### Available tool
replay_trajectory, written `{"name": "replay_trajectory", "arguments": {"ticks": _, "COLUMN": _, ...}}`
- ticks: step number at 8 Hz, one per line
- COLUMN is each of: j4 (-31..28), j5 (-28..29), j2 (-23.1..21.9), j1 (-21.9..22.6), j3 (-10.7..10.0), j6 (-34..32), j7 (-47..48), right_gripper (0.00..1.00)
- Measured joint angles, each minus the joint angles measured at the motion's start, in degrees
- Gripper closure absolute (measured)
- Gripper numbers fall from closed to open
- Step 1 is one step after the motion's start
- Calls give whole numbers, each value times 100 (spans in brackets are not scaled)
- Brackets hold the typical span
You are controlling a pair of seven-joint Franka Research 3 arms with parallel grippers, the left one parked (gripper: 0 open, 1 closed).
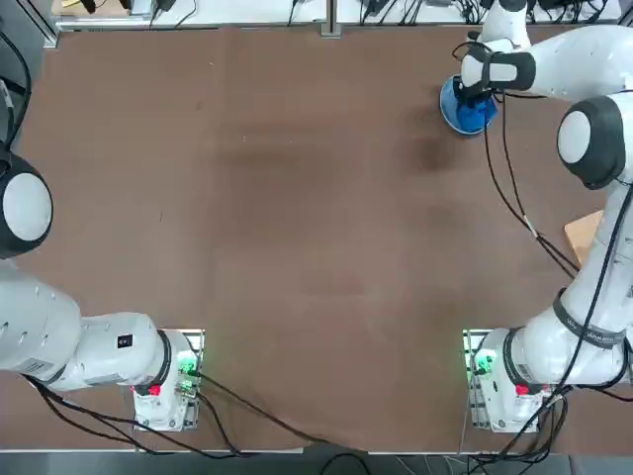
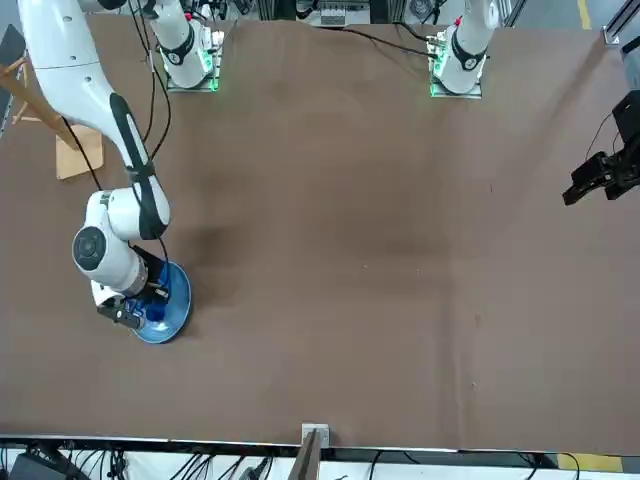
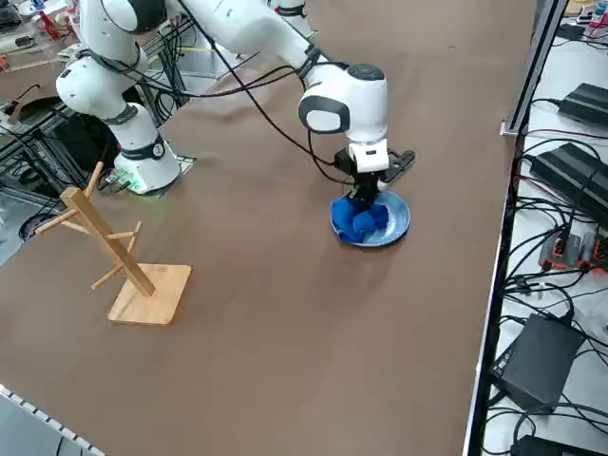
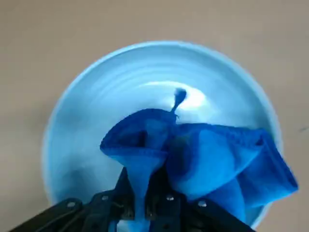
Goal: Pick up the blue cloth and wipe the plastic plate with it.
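Right under your wrist camera, the right gripper (image 4: 145, 203) has its dark fingers pressed together on a fold of the blue cloth (image 4: 203, 154), pinching it from above. You can see the cloth bunched in soft, fuzzy folds of deep blue fabric, with a small loose tag or thread end sticking up from its middle. It lies directly below the gripper, draped on the plastic plate (image 4: 96, 101), and it spills toward one side of the rim. Your plate is round, smooth and glossy, a pale sky blue with a shallow raised edge, and a bright patch of reflected light sits near its centre. From the side, you find the plate (image 3: 396, 223) flat on the brown table (image 3: 285, 361), near the table's edge beside the cables, with the cloth (image 3: 361, 220) heaped on the half of the plate nearer the arm's wrist. Well apart from it, toward the arm's base, a wooden rack (image 3: 119, 256) with angled pegs stands on a square base.
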Motion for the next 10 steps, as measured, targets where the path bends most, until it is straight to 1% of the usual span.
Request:
{"name": "replay_trajectory", "arguments": {"ticks": 2, "j4": 23, "j5": 248, "j2": 1, "j1": 123, "j3": 59, "j6": 12, "j7": 62, "right_gripper": 92}}
{"name": "replay_trajectory", "arguments": {"ticks": 4, "j4": 118, "j5": 268, "j2": 22, "j1": 124, "j3": 87, "j6": 112, "j7": -52, "right_gripper": 92}}
{"name": "replay_trajectory", "arguments": {"ticks": 7, "j4": 385, "j5": 269, "j2": 242, "j1": -11, "j3": 85, "j6": 640, "j7": -801, "right_gripper": 92}}
{"name": "replay_trajectory", "arguments": {"ticks": 10, "j4": 582, "j5": 268, "j2": 410, "j1": -198, "j3": 72, "j6": 678, "j7": -1419, "right_gripper": 92}}
